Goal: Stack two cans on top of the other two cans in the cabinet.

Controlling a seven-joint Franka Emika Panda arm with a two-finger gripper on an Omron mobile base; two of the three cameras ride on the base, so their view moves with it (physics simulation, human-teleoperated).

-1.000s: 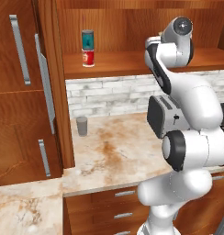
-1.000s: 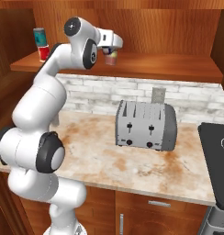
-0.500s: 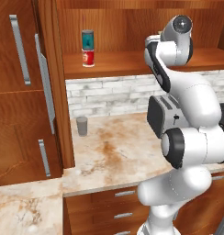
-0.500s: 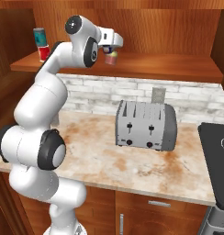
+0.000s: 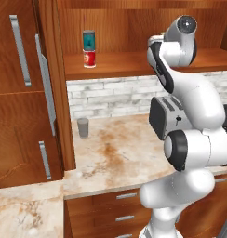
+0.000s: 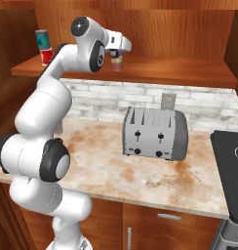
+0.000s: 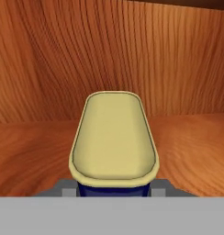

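In the cabinet (image 5: 124, 65), the teal can (image 5: 89, 39) stands on the red can (image 5: 89, 59) at the shelf's left end; the same stack (image 6: 43, 46) shows in the right base view. My gripper (image 6: 115, 53) reaches over the shelf's middle (image 6: 179, 73), shut on the dark blue can. In the hand view its yellow top (image 7: 114, 137) sits between my gripper (image 7: 113, 190) and the wood-panel back. A pale can (image 6: 117, 63) shows just under the hand, and I cannot tell whether the held can touches it.
A silver toaster (image 6: 155, 134) stands on the marble counter (image 6: 101, 171) below the shelf. A plain grey cup (image 5: 83, 127) sits by the tall wooden doors (image 5: 22, 93). A dark stove (image 6: 230, 161) lies at the right.
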